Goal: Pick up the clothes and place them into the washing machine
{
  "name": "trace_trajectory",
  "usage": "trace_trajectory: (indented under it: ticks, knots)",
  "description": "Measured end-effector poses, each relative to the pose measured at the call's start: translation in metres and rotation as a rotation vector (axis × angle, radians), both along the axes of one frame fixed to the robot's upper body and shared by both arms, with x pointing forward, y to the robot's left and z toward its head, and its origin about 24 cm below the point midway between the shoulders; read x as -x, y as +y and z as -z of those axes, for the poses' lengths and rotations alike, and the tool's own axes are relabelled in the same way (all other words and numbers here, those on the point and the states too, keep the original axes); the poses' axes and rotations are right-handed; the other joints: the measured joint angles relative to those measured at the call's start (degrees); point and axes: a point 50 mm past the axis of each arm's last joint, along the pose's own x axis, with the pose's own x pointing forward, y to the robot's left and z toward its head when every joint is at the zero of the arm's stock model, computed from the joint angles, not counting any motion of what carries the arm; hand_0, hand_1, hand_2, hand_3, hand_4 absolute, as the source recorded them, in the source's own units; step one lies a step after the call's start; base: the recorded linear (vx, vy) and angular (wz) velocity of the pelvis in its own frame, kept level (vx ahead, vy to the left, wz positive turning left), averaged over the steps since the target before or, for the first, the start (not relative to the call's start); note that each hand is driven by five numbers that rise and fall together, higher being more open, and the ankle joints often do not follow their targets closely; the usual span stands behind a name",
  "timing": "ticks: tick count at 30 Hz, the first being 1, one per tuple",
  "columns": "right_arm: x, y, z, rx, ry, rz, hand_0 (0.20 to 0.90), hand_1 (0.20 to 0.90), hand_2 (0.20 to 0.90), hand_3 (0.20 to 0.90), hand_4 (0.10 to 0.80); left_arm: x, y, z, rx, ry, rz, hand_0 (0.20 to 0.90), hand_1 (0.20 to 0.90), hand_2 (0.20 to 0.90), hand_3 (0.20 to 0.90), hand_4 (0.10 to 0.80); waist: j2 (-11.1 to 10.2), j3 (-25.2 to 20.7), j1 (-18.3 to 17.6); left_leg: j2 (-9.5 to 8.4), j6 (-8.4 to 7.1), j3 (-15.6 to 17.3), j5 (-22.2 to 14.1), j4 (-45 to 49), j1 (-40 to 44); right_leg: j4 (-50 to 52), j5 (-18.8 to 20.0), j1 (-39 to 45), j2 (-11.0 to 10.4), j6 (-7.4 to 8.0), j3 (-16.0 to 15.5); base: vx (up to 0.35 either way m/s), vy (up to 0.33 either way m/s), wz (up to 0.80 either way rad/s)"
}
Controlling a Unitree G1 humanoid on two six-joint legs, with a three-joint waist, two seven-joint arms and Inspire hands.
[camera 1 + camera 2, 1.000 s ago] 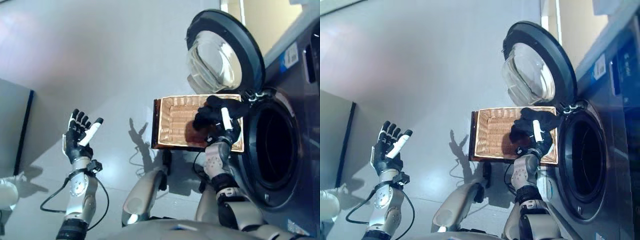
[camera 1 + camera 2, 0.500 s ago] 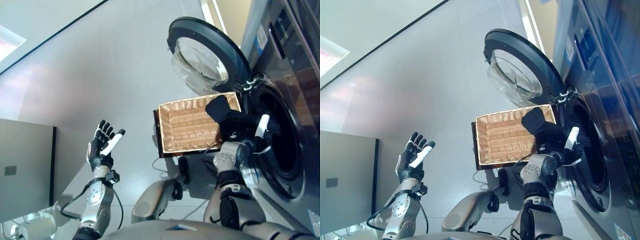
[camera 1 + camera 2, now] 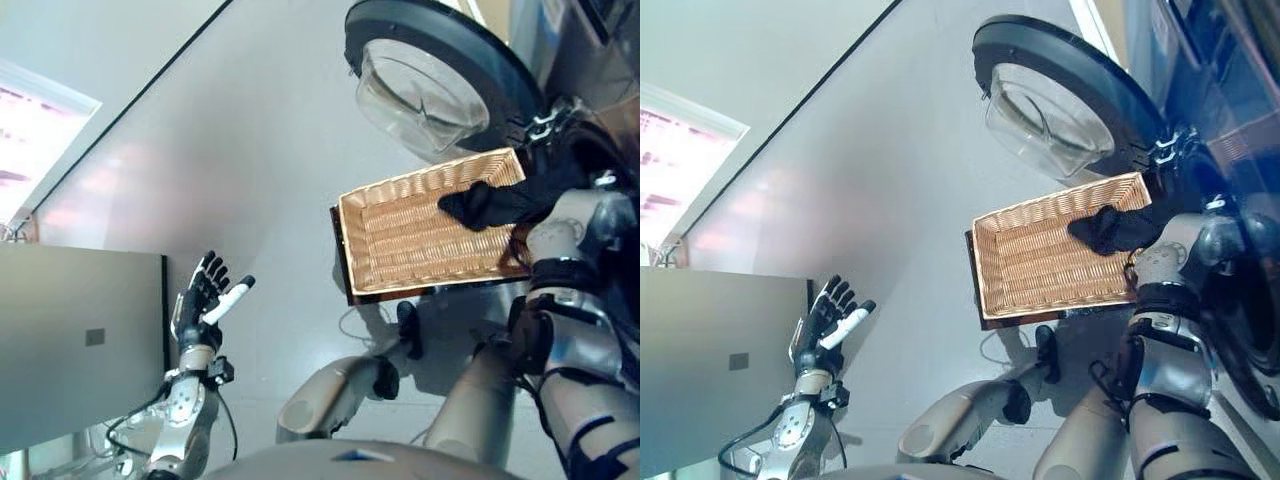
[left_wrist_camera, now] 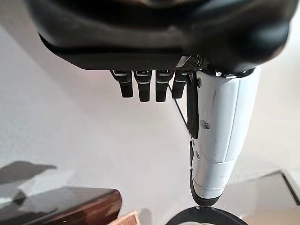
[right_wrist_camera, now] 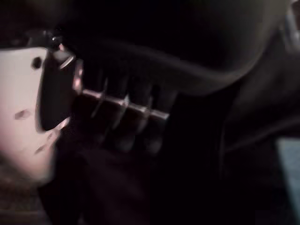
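Note:
A black garment (image 3: 487,206) hangs over the far right corner of the wicker basket (image 3: 410,240) and trails toward the washing machine's drum opening (image 3: 612,150). My right hand (image 5: 119,119) is at that opening, its fingers curled round the dark cloth, with the white-covered thumb beside them. My left hand (image 3: 203,298) is raised far to the left over the floor, open and empty, and also shows in the left wrist view (image 4: 154,84). Apart from the garment, the basket's woven bottom is bare.
The machine's round door (image 3: 440,80) stands open above the basket. The basket rests on a low dark brown box (image 3: 344,282). A grey cabinet (image 3: 80,350) stands at the lower left. Grey floor lies between my left hand and the basket.
The camera has shifted. My right hand has carried the black garment from over the basket to the machine's opening. My left hand has stayed raised and open.

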Motion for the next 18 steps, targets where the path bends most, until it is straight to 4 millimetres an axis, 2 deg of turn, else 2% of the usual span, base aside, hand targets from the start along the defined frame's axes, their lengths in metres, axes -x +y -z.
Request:
trace_trajectory:
  ticks: [5, 6, 11, 14, 16, 18]
  knots:
    - [-0.009, 0.009, 0.004, 0.065, 0.041, -0.074, 0.9, 0.9, 0.9, 0.9, 0.8, -0.015, -0.004, -0.007, 0.005, -0.045, 0.002, 0.9, 0.9, 0.9, 0.9, 0.8, 0.0, 0.0, -1.0, 0.2, 0.73, 0.0, 0.5, -0.5, 0.1, -0.7, 0.3, 0.0, 0.3, -0.28, -0.1, 0.017, -0.001, -0.02]
    - [-0.014, 0.017, 0.008, 0.085, 0.052, -0.115, 0.9, 0.9, 0.9, 0.9, 0.8, -0.017, -0.006, -0.008, 0.014, -0.056, -0.002, 0.9, 0.9, 0.9, 0.9, 0.8, -0.1, 0.1, -1.3, 0.25, 0.73, -0.6, 0.5, -0.5, 0.1, -0.5, 0.3, 0.1, 0.4, -0.34, -0.2, -0.005, -0.032, -0.01]
    - [-0.024, 0.043, 0.046, 0.048, 0.111, -0.254, 0.9, 0.9, 0.9, 0.9, 0.8, -0.024, -0.011, -0.012, 0.045, -0.088, -0.016, 0.9, 0.9, 0.9, 0.9, 0.8, -0.4, 0.3, -2.8, 1.24, 0.4, -2.7, 0.5, -0.4, 1.1, -0.7, 0.1, 2.3, 1.2, -0.65, -1.6, -0.022, -0.048, 0.09]
    - [-0.022, 0.06, 0.079, 0.064, 0.205, -0.347, 0.9, 0.9, 0.9, 0.9, 0.8, -0.023, -0.009, -0.012, 0.063, -0.085, -0.032, 0.9, 0.9, 0.9, 0.9, 0.8, -1.0, 0.7, -2.9, 2.22, -0.41, -3.7, 0.2, -0.2, 2.3, -0.9, -0.8, 4.4, 1.8, -1.36, -3.0, -0.006, -0.058, 0.07]
    - [-0.019, 0.067, 0.097, 0.057, 0.262, -0.396, 0.9, 0.9, 0.9, 0.9, 0.8, -0.021, -0.006, -0.011, 0.07, -0.081, -0.046, 0.9, 0.9, 0.9, 0.9, 0.8, -1.4, 1.0, -3.0, 2.98, -1.02, -4.4, 0.0, 0.4, 2.3, -1.6, -0.9, 5.4, 2.3, -1.31, -3.9, -0.011, -0.081, 0.11]
    - [-0.015, 0.075, 0.112, 0.076, 0.331, -0.453, 0.9, 0.9, 0.9, 0.9, 0.8, -0.021, -0.004, -0.011, 0.075, -0.085, -0.059, 0.9, 0.9, 0.9, 0.9, 0.8, -2.8, 2.0, -3.6, 3.43, -1.58, -5.0, -0.4, 1.6, 2.2, -1.1, -1.3, 6.1, 2.8, -1.84, -4.6, -0.01, -0.075, 0.11]
